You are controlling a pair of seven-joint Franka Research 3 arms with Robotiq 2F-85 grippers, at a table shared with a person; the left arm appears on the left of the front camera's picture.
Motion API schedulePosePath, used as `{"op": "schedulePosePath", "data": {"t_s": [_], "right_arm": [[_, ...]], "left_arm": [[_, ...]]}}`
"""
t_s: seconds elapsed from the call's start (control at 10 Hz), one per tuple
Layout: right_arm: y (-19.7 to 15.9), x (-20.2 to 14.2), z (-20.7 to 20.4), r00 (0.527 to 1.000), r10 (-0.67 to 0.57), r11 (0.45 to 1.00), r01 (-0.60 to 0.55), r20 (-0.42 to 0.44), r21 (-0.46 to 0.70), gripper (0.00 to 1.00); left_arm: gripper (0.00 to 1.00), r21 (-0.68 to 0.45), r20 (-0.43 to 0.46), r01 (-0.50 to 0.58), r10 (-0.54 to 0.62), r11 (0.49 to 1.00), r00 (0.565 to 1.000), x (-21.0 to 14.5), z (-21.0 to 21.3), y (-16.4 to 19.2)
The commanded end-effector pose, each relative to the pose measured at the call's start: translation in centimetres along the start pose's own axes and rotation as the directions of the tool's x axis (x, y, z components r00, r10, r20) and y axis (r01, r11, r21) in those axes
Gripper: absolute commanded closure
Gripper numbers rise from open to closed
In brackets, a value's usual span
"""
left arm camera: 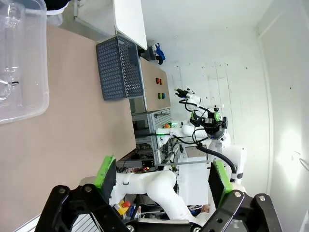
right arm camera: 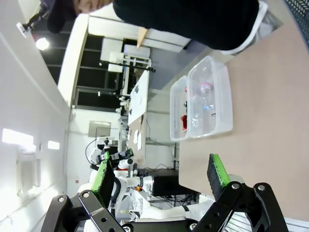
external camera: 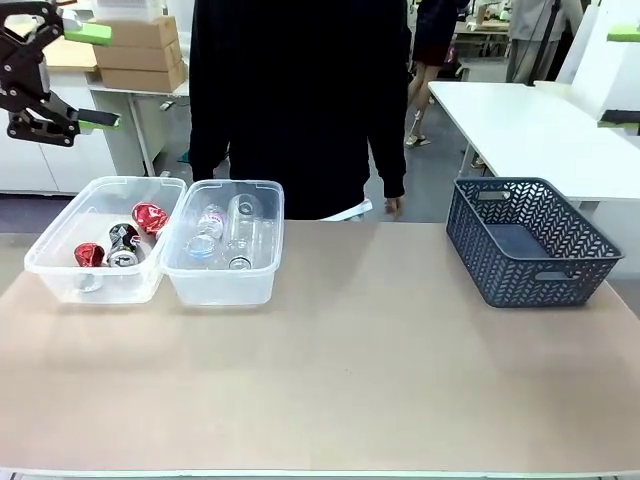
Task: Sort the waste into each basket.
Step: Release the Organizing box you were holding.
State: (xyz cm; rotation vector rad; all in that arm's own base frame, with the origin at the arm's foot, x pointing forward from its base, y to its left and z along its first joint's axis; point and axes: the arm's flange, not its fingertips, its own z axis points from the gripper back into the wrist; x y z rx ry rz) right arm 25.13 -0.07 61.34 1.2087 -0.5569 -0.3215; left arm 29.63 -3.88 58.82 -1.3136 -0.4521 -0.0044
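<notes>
Two clear tubs stand side by side at the table's far left. The left tub (external camera: pixel 60 262) holds two crushed red cans (external camera: pixel 150 217) and a black-silver can (external camera: pixel 124 245). Clear plastic bottles (external camera: pixel 240 225) lie in the right tub (external camera: pixel 235 185). My left gripper (external camera: pixel 105 77) hangs open and empty high above the left tub. At the top right edge my right gripper (external camera: pixel 620 77) is open too. The left wrist view has the left gripper (left arm camera: pixel 161 174) open pointing past the table's edge, with the bottle tub (left arm camera: pixel 36 77) close in the corner. The right gripper (right arm camera: pixel 160 175) is open, and both tubs (right arm camera: pixel 223 121) lie beyond it.
A dark blue-grey lattice basket (external camera: pixel 530 240) stands at the table's far right, also seen as the lattice basket (left arm camera: pixel 120 67). A person in black (external camera: pixel 300 100) stands at the far edge, one hand (external camera: pixel 392 206) near the table. The tabletop (external camera: pixel 350 370) is bare across the middle and front.
</notes>
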Motion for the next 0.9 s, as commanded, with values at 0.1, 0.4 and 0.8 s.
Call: {"op": "schedulePosePath", "data": {"t_s": [0.1, 0.4, 0.8], "right_arm": [[0.13, 0.3, -0.09, 1.0, 0.007, 1.0, -0.007, -0.001, 0.029, 0.0], [0.13, 0.3, -0.09, 1.0, 0.007, 1.0, -0.007, -0.001, 0.029, 0.0], [0.13, 0.3, -0.09, 1.0, 0.007, 1.0, -0.007, -0.001, 0.029, 0.0]], "left_arm": [[0.0, -0.024, 0.006, 0.021, -0.021, 0.999, 1.0, 0.06, -0.28, -0.08], [0.0, -0.024, 0.006, 0.021, -0.021, 0.999, 1.0, 0.06, -0.28, -0.08], [0.0, -0.024, 0.006, 0.021, -0.021, 0.999, 1.0, 0.06, -0.28, -0.08]]}}
